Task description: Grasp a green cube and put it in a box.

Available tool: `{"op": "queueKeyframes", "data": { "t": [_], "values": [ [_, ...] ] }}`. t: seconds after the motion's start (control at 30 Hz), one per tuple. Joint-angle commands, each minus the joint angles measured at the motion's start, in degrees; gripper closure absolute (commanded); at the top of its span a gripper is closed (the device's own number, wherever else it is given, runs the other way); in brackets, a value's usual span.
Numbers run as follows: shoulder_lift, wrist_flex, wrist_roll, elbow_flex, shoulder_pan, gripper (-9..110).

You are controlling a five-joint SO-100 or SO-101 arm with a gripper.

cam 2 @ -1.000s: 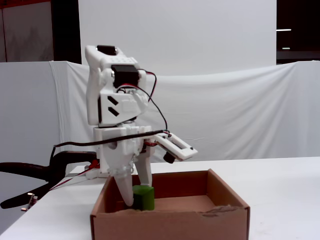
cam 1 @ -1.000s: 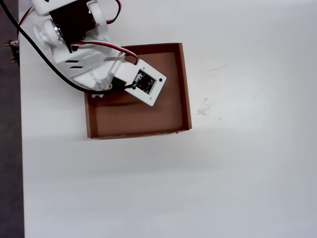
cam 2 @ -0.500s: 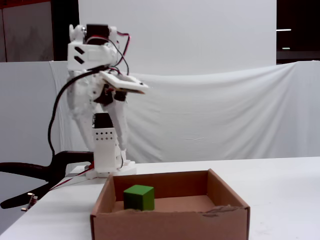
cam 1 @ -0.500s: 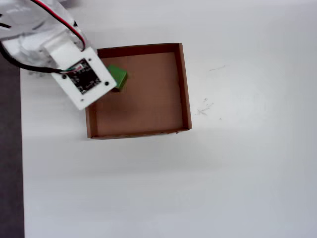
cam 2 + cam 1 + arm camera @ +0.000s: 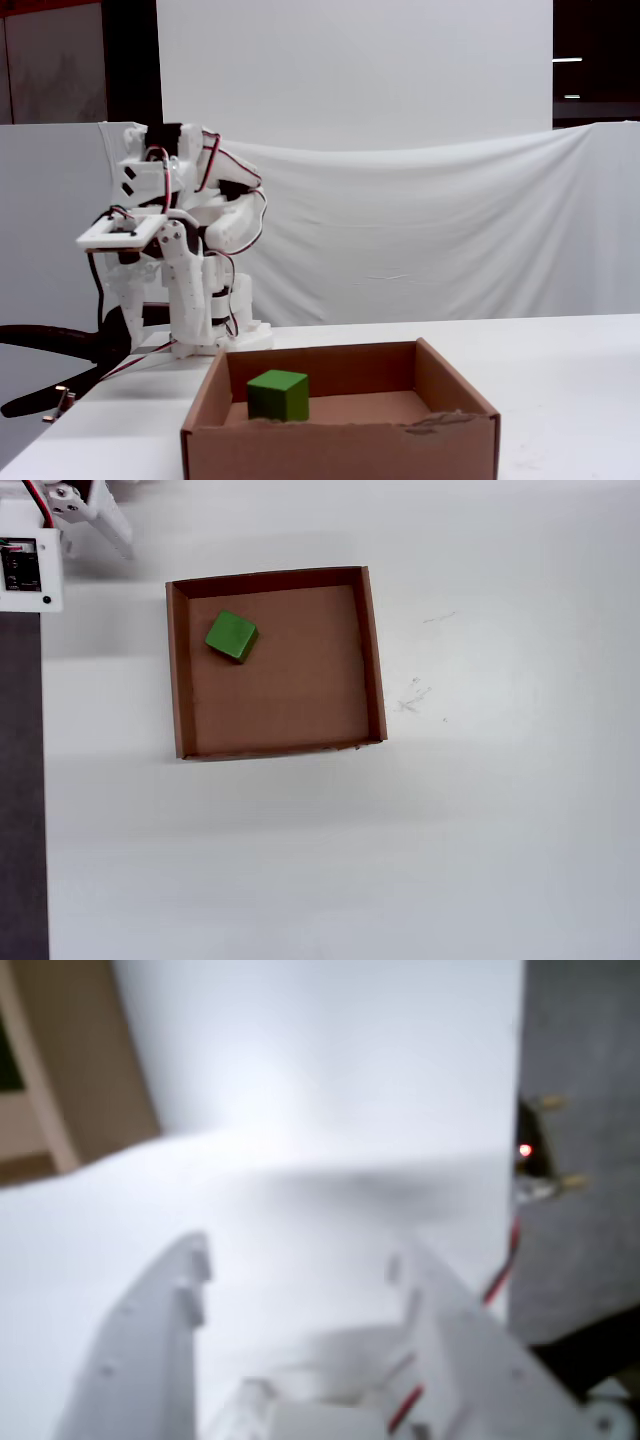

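The small bright-green cube (image 5: 231, 636) lies inside the shallow brown cardboard box (image 5: 374, 660), well apart from the end effector (image 5: 300, 1260). Its fingers are spread, empty. Finishing well, I judge, means parking clear of the box.

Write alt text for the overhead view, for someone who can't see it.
A small green cube sits inside a shallow brown cardboard box, near its upper-left corner, on a white table. The white robot arm is only partly visible at the picture's top-left corner, clear of the box and touching nothing in it.

Overhead looks straight down; fixed side-on, low; both share box (image 5: 375, 660).
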Motion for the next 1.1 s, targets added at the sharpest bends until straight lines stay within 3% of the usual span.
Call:
{"op": "queueKeyframes", "data": {
  "t": [0.0,0.4,1.07],
  "values": [
    [7.8,2.5,3.9,3.4,1.0,77],
    [18.0,2.8,17.2,14.7,0.3,77],
    [18.0,2.8,17.8,14.7,-1.5,77]
  ]
}}
